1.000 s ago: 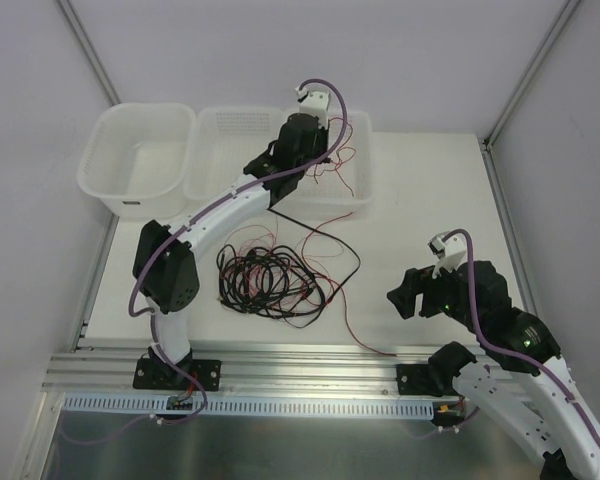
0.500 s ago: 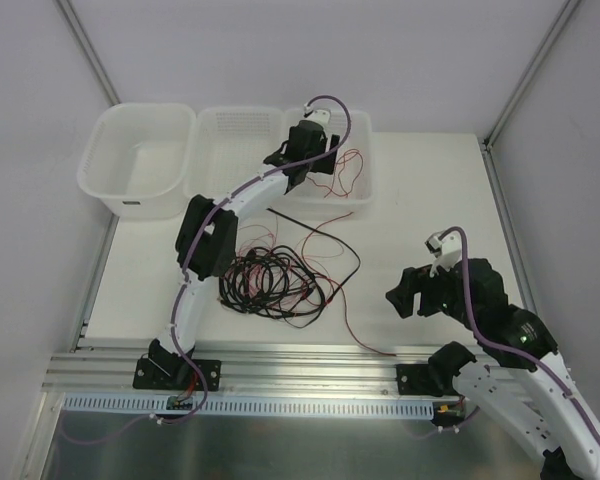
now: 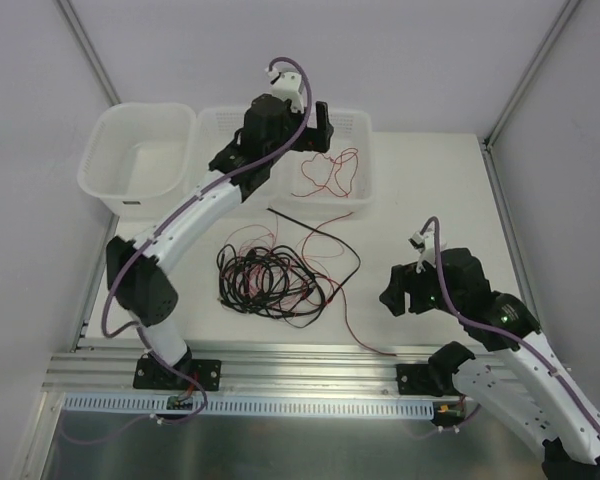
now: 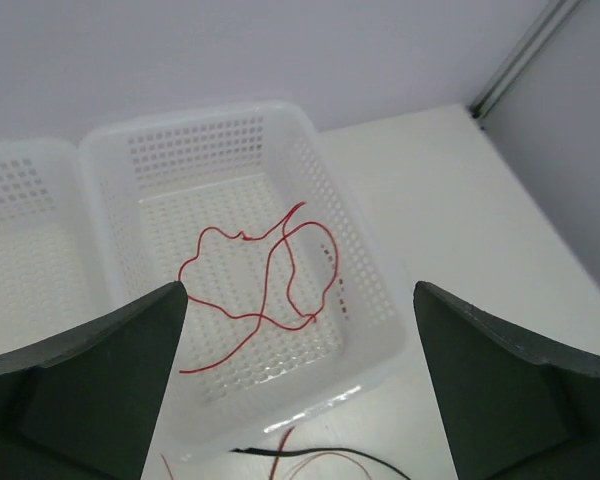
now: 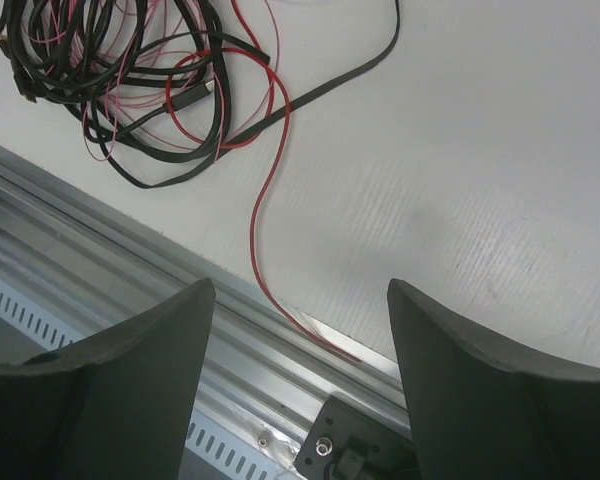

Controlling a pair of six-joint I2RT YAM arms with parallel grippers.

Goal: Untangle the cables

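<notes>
A tangle of black and pinkish-red cables (image 3: 270, 280) (image 5: 130, 80) lies in the middle of the table. One loose red wire (image 3: 323, 175) (image 4: 270, 270) lies alone inside the right-hand perforated basket (image 3: 365, 195) (image 4: 380, 330). My left gripper (image 3: 315, 128) (image 4: 298, 300) hangs open above that basket, holding nothing. A long red wire (image 3: 352, 325) (image 5: 263, 230) trails from the tangle to the table's front edge. My right gripper (image 3: 398, 292) (image 5: 300, 290) hovers open over that trailing end, apart from it.
A solid white tub (image 3: 140, 160) and a middle perforated basket (image 3: 225, 150) stand at the back left. A flat black cable (image 3: 325, 232) (image 5: 350, 65) loops out from the tangle toward the baskets. The aluminium rail (image 3: 300, 365) runs along the table's front edge.
My left gripper has opened and let go of the red wire, which now lies in the right basket; the arm has lifted and swung back. The right gripper has edged left.
</notes>
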